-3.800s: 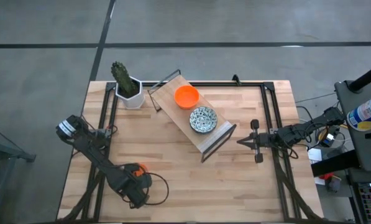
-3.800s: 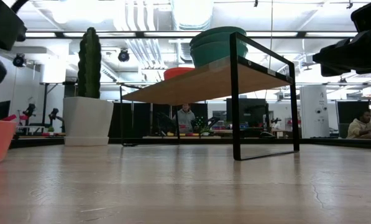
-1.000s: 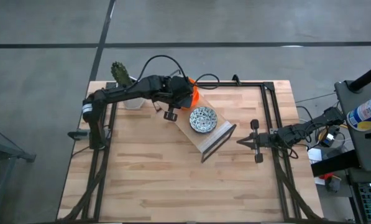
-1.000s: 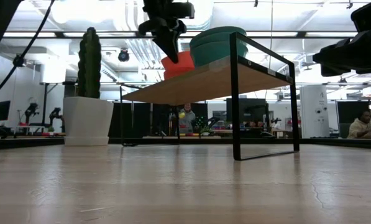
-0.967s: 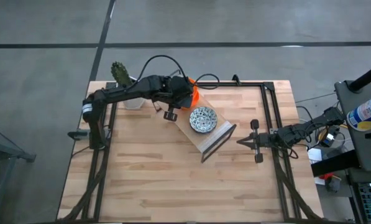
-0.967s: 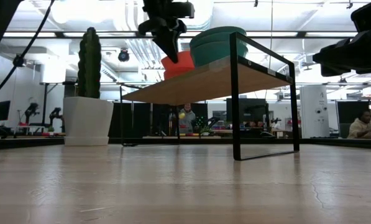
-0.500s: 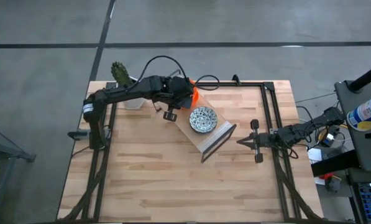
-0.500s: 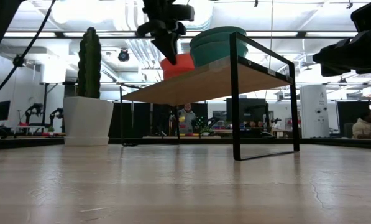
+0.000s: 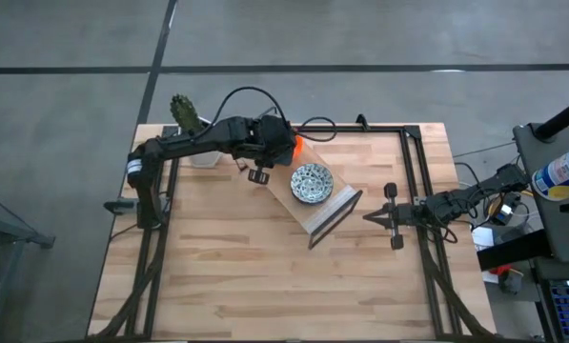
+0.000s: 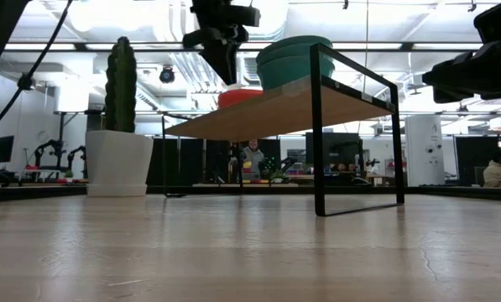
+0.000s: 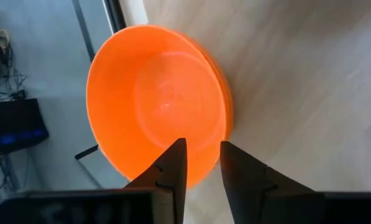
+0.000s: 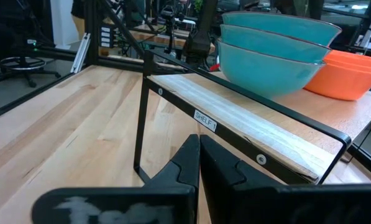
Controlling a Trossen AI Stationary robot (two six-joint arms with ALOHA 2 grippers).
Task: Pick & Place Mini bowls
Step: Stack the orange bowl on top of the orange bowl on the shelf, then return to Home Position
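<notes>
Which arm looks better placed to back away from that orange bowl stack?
The left. Its gripper hangs right over the orange bowls on the shelf, fingers parted. The right gripper waits shut beside the shelf.

Orange bowls (image 11: 157,102): plain bright orange inside and out, no pattern, stacked rims the same shade. Patterned bowl (image 9: 312,182): white w/ blue-green floral print inside when seen from above; stacked bowls' outer walls (image 12: 275,53) read solid teal in the right wrist view. Shelf (image 12: 247,127): pale wood top, black metal frame, small white label w/ dark lettering. Bench (image 9: 265,276): light blond wood planks, black rails along the edges. Cactus (image 10: 121,84): dark green, ribbed; its pot (image 10: 119,161) plain white. Left hand (image 11: 202,171) and right hand (image 12: 199,158): both black, as are the arms. Floor around the bench: grey w/ dark seams.
</notes>
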